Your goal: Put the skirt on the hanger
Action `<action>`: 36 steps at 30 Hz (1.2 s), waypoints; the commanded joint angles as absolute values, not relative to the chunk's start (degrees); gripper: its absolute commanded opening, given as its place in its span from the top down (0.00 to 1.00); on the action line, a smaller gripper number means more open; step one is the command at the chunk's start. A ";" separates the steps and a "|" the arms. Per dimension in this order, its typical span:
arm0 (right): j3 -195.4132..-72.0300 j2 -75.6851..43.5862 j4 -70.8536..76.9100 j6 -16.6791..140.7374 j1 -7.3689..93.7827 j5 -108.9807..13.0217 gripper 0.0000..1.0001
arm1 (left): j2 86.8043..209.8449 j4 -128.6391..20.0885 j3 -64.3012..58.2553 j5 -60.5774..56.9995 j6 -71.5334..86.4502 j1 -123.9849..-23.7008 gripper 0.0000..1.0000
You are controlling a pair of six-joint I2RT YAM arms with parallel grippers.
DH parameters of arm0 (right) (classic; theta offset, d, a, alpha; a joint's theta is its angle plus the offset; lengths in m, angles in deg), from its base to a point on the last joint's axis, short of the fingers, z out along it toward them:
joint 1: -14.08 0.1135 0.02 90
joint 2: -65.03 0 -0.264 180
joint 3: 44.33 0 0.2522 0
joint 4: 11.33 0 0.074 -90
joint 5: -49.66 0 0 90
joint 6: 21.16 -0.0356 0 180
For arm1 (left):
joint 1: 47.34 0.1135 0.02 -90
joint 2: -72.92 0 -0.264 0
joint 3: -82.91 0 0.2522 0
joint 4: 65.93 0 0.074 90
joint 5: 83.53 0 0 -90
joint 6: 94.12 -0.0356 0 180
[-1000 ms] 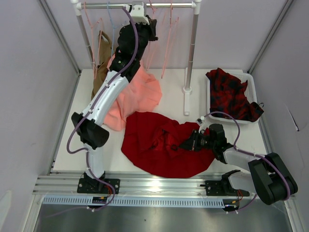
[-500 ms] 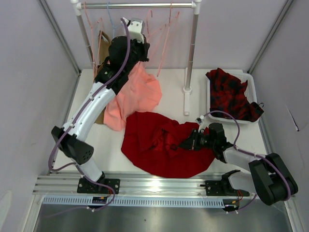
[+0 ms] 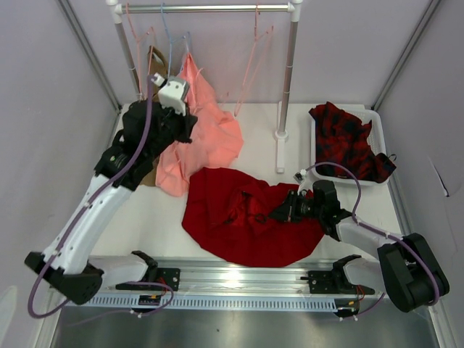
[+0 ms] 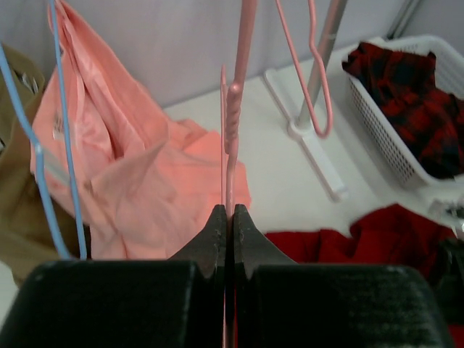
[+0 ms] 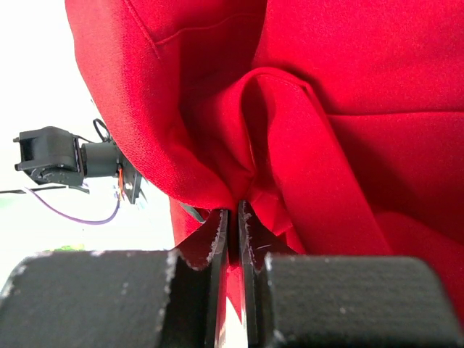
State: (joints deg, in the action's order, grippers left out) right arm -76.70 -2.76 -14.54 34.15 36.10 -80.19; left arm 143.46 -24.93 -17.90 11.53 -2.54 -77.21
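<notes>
Left gripper (image 4: 226,214) clamps the pink hanger (image 4: 230,138) by its upright wire back near the rail (image 3: 217,8), and the red skirt (image 3: 232,217) lies low to its front-right on the table (image 3: 254,141) (right gripper (image 5: 230,214) pinching a fold near its middle).

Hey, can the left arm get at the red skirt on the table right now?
Probably not to grab it: the left fingers are shut on the pink hanger. The way down to the skirt looks free, only the salmon-pink garment lying beside it, and the right fingers pinch its fold.
</notes>
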 commanded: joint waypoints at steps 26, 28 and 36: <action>-86.13 -0.36 -3.36 36.59 31.48 -78.04 1.00 | 115.45 -7.96 8.06 -28.60 -2.10 -81.35 1.00; -86.04 -0.18 -3.54 36.76 31.31 -78.13 1.00 | 116.51 -6.91 8.06 -26.67 -2.45 -83.55 1.00; -85.77 -0.18 -3.02 37.55 29.38 -79.19 1.00 | 120.11 -7.35 8.42 -17.70 -2.54 -86.37 1.00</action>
